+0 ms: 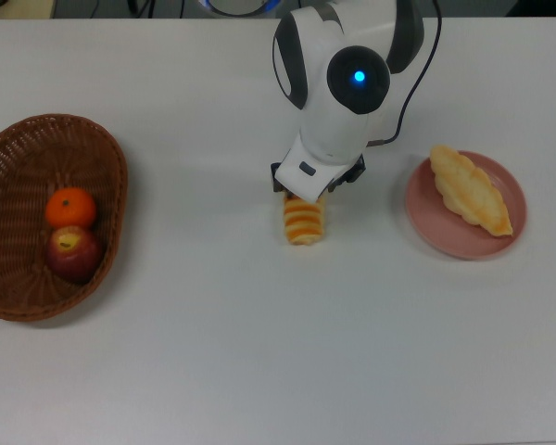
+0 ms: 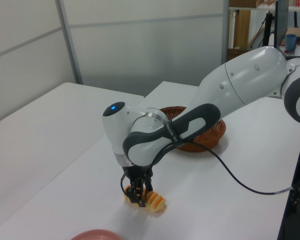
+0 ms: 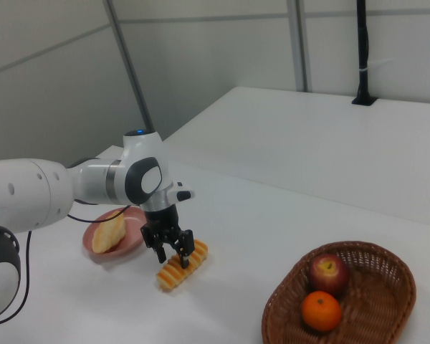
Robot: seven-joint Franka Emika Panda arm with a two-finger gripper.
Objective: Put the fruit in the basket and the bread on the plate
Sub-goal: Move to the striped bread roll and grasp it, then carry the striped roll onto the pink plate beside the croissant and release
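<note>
Seemingly light and soft, the ridged roll lay on the table near the plate, the hand spread astride its rear end, likely squashable there.

This looks like a lab or office test room. A white robot arm with a trailing black cable works over a wide, plain white desk. Pale grey partition panels with metal strips close it in, and shelves with clutter show at the left view's far right.
</note>
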